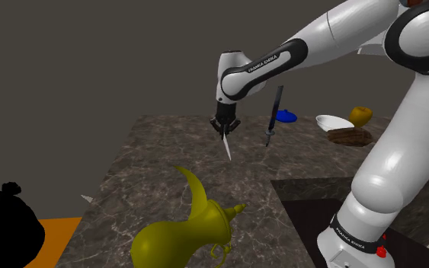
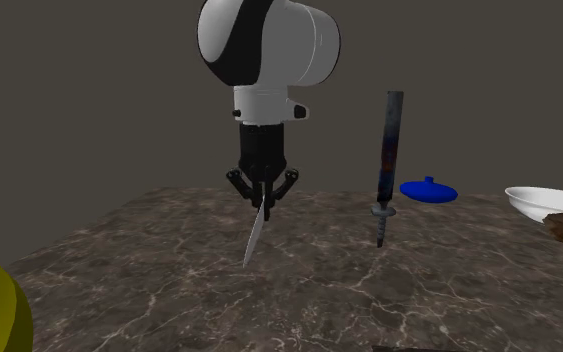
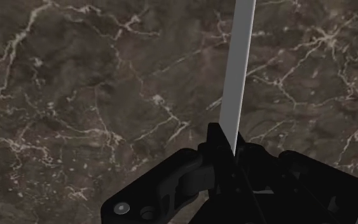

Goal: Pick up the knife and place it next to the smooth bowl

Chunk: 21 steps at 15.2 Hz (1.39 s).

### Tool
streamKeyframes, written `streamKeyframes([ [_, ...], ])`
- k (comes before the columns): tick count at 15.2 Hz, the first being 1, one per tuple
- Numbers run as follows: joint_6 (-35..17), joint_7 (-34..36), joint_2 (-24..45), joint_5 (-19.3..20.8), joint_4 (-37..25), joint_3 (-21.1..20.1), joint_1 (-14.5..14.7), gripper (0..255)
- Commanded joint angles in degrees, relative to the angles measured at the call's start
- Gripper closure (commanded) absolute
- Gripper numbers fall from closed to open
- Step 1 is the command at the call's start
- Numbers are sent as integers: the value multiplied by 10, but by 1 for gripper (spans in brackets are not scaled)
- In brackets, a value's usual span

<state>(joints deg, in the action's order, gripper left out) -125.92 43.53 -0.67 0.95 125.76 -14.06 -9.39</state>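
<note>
Fingers [image 2: 262, 192] clamp the pale knife [image 2: 255, 238], blade hanging clear of the bench [image 2: 149, 260] at centre frame; pickup looks done, placement beside the white bowl [image 2: 544, 200], far right, remains.

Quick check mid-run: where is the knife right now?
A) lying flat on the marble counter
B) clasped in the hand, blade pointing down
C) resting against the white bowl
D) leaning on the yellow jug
B: the hand is shut on the knife, whose pale blade hangs tip-down over the marble counter, well apart from the white bowl.
</note>
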Motion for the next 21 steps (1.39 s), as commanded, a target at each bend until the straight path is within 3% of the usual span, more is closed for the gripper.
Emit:
streamKeyframes([
  [1, 14, -2, -7, -2, -7, 0, 0, 255],
  [13, 100, -10, -40, -11, -61, 2, -1, 255],
  [21, 91, -118, -146, -23, 53, 64, -40, 255],
])
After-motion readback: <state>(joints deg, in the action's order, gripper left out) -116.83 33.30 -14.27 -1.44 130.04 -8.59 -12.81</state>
